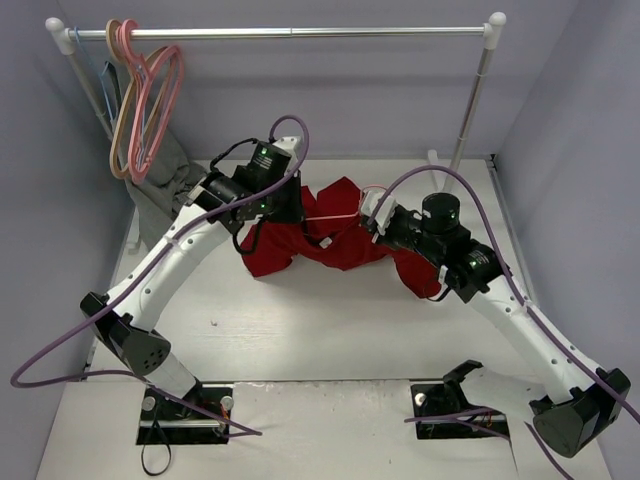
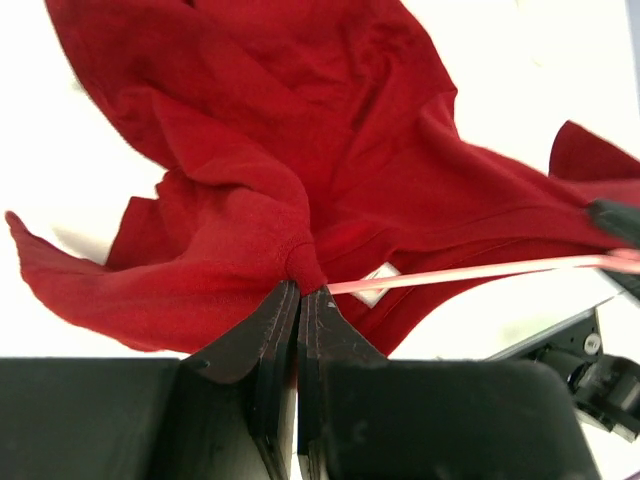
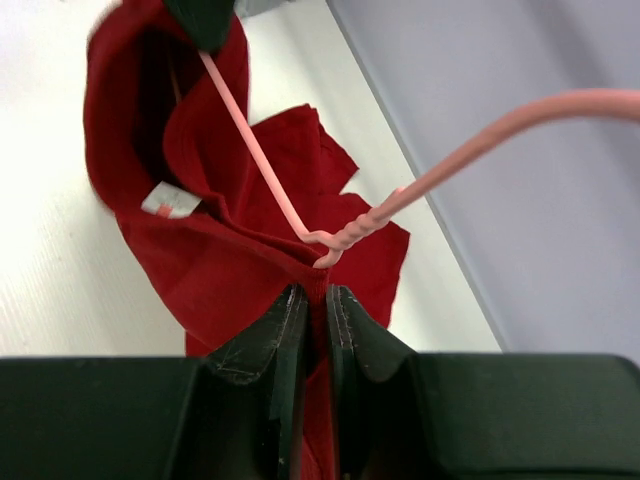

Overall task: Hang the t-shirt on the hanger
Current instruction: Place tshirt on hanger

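Note:
The red t-shirt [image 1: 335, 245] lies bunched mid-table, lifted between both grippers. My left gripper [image 1: 297, 207] is shut on a fold of the t-shirt [image 2: 300, 200] near its white neck label [image 2: 376, 285]. My right gripper [image 1: 376, 222] is shut on the t-shirt's [image 3: 220, 270] neck edge. The light-pink hanger [image 1: 335, 215] spans between the two grippers. Its twisted neck [image 3: 350, 235] sits just above my right fingertips [image 3: 295, 305], and its hook curves up to the right. One hanger arm [image 2: 480, 272] runs past the label toward my left gripper [image 3: 205, 15].
A clothes rail [image 1: 290, 32] stands at the back. At its left end hang tan and pink hangers [image 1: 140, 100], a blue hanger [image 1: 92, 70] and a grey garment [image 1: 165, 180]. The purple wall [image 3: 520, 200] is close on the right.

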{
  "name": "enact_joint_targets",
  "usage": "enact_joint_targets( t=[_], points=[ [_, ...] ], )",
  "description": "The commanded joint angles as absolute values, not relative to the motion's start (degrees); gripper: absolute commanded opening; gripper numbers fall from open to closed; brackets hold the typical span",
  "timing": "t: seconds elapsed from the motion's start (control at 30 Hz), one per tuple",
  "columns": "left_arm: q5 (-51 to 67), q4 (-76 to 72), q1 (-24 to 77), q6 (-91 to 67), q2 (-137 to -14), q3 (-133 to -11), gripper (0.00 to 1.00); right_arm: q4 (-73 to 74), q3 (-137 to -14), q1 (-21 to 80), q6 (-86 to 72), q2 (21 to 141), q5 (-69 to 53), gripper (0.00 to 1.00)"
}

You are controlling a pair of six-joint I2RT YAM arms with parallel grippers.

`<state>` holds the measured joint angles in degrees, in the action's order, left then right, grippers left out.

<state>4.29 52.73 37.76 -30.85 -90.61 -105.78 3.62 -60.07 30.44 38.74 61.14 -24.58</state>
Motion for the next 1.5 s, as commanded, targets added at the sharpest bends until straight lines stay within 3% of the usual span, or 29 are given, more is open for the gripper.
enact_joint_targets(
  t=[0.0, 0.53, 0.87, 1.0, 1.37, 1.47],
  points=[
    [-1.04, 47.30, 40.34, -34.45, -87.28, -104.08, 0.00, -7.99, -57.40, 32.25, 34.98, 58.89, -24.08, 0.00],
    [-2.46, 39.73, 40.87, -36.56, -89.99, -97.91, 0.00, -16.69, -45.62, 33.75, 28.39, 53.00, -23.64, 0.00],
    [0.00, 38.41, 40.25, -34.28, -94.04, -100.63, 0.00, -18.98, -41.84, 33.75, 26.28, 52.82, -24.70, 0.00],
    [2.98, 38.41, 39.38, -31.73, -94.92, -102.48, 0.12, -19.51, -40.34, 33.75, 26.02, 52.65, -24.52, 0.00],
    [19.13, 42.35, 27.69, -9.80, -91.06, -108.98, 0.64, -17.93, -42.36, 32.96, 27.16, 55.55, -26.19, 0.00],
    [23.81, 47.88, 24.97, -1.19, -89.83, -108.29, 0.65, -17.58, -43.06, 32.35, 27.25, 56.07, -27.07, 0.00]
  ],
)
